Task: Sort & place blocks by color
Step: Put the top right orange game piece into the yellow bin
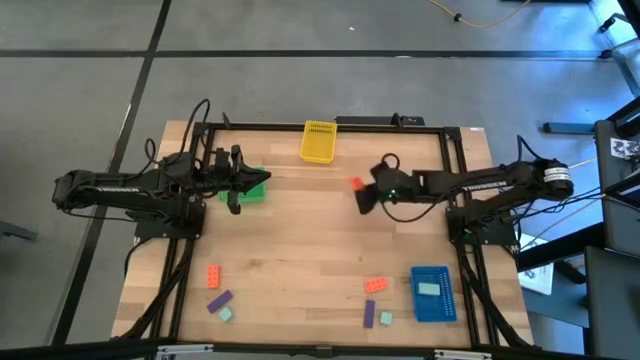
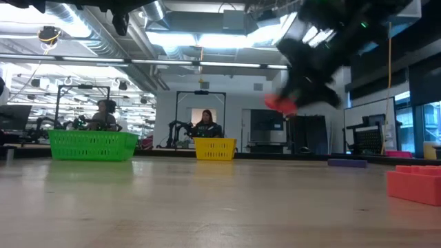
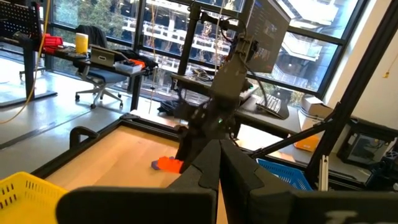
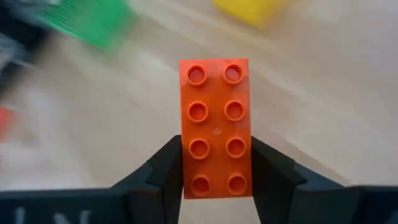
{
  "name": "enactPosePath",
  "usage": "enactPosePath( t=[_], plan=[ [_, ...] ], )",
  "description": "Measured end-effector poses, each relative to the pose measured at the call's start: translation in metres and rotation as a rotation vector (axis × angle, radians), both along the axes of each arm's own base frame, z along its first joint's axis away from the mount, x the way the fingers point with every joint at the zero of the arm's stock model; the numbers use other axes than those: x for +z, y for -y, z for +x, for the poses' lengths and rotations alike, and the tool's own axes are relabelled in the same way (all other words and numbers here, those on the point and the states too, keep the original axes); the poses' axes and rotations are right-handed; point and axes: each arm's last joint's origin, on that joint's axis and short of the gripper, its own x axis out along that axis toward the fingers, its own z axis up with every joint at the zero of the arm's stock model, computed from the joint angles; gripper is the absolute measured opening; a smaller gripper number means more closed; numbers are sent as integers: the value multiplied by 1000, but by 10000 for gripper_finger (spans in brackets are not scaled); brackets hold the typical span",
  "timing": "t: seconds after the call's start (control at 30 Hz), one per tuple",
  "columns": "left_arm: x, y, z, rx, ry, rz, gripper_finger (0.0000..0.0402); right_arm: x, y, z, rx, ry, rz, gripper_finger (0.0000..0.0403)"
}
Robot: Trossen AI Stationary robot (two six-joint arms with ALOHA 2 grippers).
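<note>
— Well, what's the right gripper (image 4: 216, 163) got?
— An orange brick (image 4: 216, 127), eight studs up, pinched by its long sides between half-open fingers (image 4: 163, 168). It's off the table (image 1: 300, 250), right of centre, near the yellow tray (image 1: 319, 142).
— And the left gripper (image 1: 236, 182)?
— Clenched tight on nothing, high above the green tray (image 1: 251, 188).
— The other blocks?
— Orange, purple and mint ones lie along the near edge, one mint in the blue tray (image 1: 433, 294).
</note>
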Motion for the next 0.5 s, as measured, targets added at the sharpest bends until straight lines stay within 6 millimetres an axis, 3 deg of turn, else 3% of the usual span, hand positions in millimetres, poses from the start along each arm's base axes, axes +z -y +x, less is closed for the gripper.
enactPosePath(
  t=[0.17, 0.33, 0.5],
  plan=[
    [0, 0, 0, 0, 1, 0, 0, 45, -2, 36, 178, 241, -166, 142],
    [0, 0, 0, 0, 0, 0, 0, 95, -4, 52, 350, 432, -318, 142],
    [0, 0, 0, 0, 0, 0, 0, 107, -4, 54, 351, 480, -342, 142]
  ],
)
